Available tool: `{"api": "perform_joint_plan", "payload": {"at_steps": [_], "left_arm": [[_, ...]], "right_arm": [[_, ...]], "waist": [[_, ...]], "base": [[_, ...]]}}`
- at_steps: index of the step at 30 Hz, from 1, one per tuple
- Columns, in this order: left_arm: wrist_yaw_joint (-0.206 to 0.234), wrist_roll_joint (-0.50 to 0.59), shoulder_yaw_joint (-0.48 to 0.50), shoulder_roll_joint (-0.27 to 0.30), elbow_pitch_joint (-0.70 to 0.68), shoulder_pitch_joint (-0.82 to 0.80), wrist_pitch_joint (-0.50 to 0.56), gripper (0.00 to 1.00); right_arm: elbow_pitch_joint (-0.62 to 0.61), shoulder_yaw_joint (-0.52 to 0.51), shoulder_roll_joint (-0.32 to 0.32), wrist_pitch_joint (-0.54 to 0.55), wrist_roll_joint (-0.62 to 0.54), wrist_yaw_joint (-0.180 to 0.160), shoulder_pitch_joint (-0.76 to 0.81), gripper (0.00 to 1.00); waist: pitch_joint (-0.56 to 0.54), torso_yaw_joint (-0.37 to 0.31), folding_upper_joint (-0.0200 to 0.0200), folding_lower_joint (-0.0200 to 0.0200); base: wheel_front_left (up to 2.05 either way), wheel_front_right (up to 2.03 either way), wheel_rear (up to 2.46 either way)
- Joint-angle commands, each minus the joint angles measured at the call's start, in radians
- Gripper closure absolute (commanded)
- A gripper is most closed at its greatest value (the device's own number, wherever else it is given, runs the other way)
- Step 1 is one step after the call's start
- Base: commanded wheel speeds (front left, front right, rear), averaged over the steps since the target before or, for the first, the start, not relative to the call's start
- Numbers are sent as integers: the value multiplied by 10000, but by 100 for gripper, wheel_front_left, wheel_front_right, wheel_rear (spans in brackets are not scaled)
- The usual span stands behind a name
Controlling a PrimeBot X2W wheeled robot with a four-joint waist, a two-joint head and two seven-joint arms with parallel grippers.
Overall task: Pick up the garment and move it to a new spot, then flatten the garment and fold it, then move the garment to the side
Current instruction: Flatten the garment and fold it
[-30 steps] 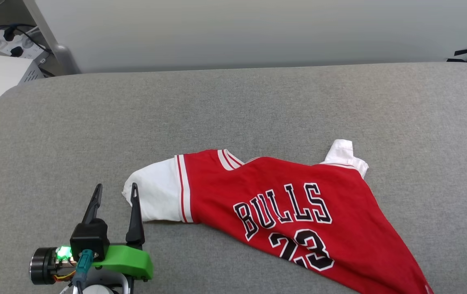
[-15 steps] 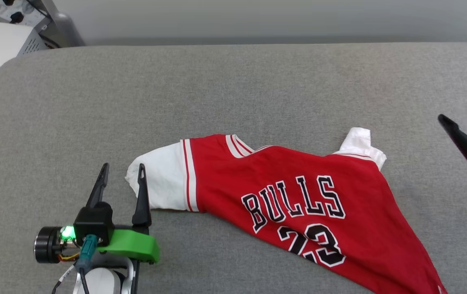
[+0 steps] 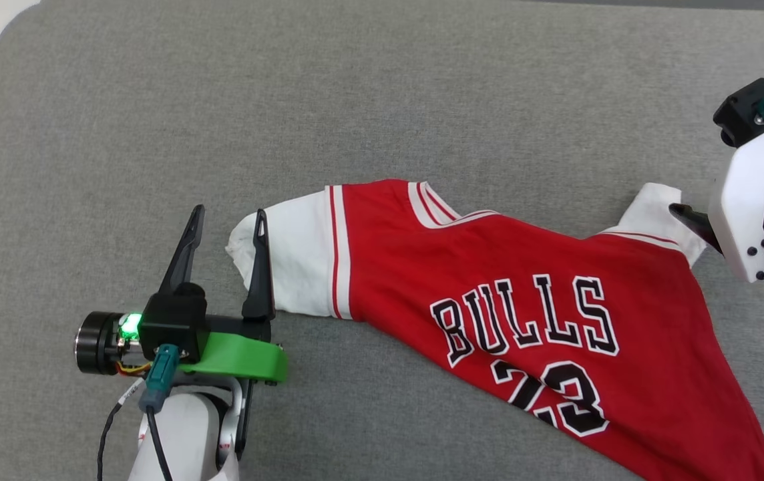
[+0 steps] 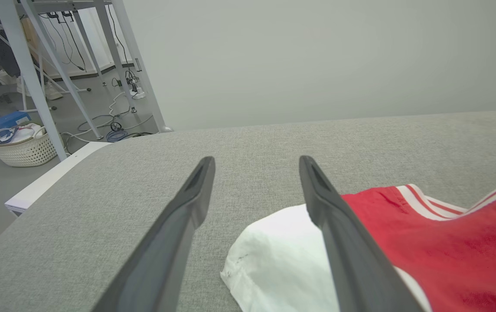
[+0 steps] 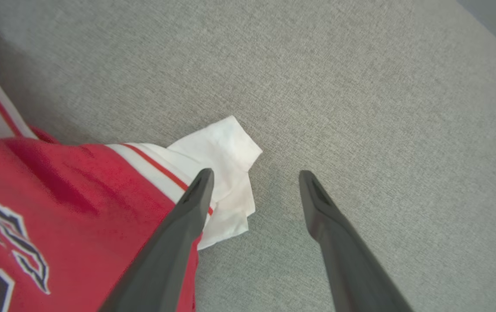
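Standing wide apart, the two fingers of the left gripper (image 3: 230, 211) hold nothing. One finger lies over the edge of a white sleeve (image 3: 288, 257), the other over bare grey cloth. The right gripper (image 5: 255, 172) is spread just as wide and is also empty, with one finger over the second white sleeve (image 5: 226, 151), which is crumpled, and the other over bare surface. I cannot tell whether any finger touches the fabric.

One shirt (image 3: 522, 267), red with "BULLS 23" face up, lies wrinkled and slanting between the two grippers on a grey padded table (image 3: 422, 93). Its hem runs off the lower right edge of the head view.

Beyond the table's far edge rises a plain pale wall (image 4: 317, 56). Off the table's corner, on the floor, stand several slanted metal frame legs (image 4: 31, 82), one woven basket (image 4: 24, 149) and loose cables (image 4: 118, 112).
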Motion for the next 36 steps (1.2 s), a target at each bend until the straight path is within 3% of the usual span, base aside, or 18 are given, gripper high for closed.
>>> {"api": "perform_joint_plan", "payload": {"at_steps": [1,10,11,12,13,30,36], "left_arm": [[-14,33,-35,-28,-64,-229,-57,0],[92,-37,-54,-90,-88,-386,-57,0],[104,-38,-46,-94,-80,-386,-57,0],[111,-38,-37,-97,-74,-386,-57,0],[117,-38,-20,-99,-64,-382,-57,0],[82,-13,128,-113,151,16,-57,0],[118,-30,166,-125,157,288,-57,0]], "right_arm": [[390,293,28,-21,-110,0,-265,0],[2200,1814,74,-361,411,0,-343,0],[2224,1985,44,-450,476,0,-394,54],[2217,2078,25,-618,519,0,-468,92],[2232,2162,18,-830,597,0,-576,100],[2089,2452,403,-4667,778,0,-3520,100],[2402,2501,279,-5892,741,0,-3358,100]], "waist": [[532,487,-1,-1],[837,741,-1,-1],[836,735,-1,-1],[831,725,-1,-1],[805,704,-1,-1],[-381,432,-1,-1],[-705,330,-1,-1]], "base": [[0,0,0],[0,0,0],[0,0,0],[0,0,0],[0,0,0],[0,0,0],[0,0,0]]}}
